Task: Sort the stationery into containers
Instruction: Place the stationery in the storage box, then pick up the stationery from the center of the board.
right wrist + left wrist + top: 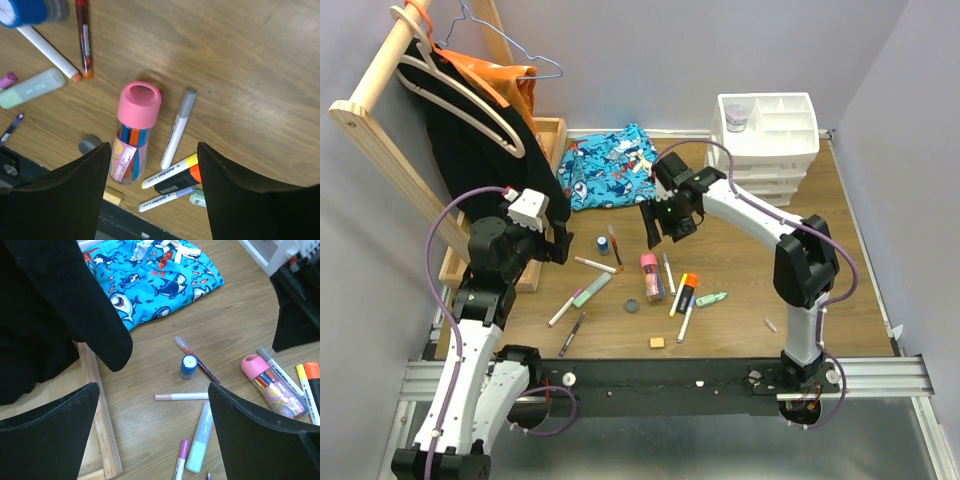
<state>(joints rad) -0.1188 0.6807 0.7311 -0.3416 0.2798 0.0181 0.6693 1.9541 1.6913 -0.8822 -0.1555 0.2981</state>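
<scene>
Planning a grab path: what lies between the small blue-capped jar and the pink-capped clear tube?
A slim dark-red pen lies between the small blue-capped jar and the pink-capped clear tube, close beside the jar; the left wrist view shows it.

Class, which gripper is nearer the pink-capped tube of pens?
Right. The right gripper hangs open over the pink-capped tube, slightly to its far side; the left gripper, also open, is well off to the tube's left.

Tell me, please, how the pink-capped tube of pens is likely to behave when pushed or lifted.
The pink-capped tube lies on its side and looks round, so a nudge across it would probably roll it. Its clear wall looks smooth, perhaps slippery in a light pinch. The pens inside may shift.
</scene>
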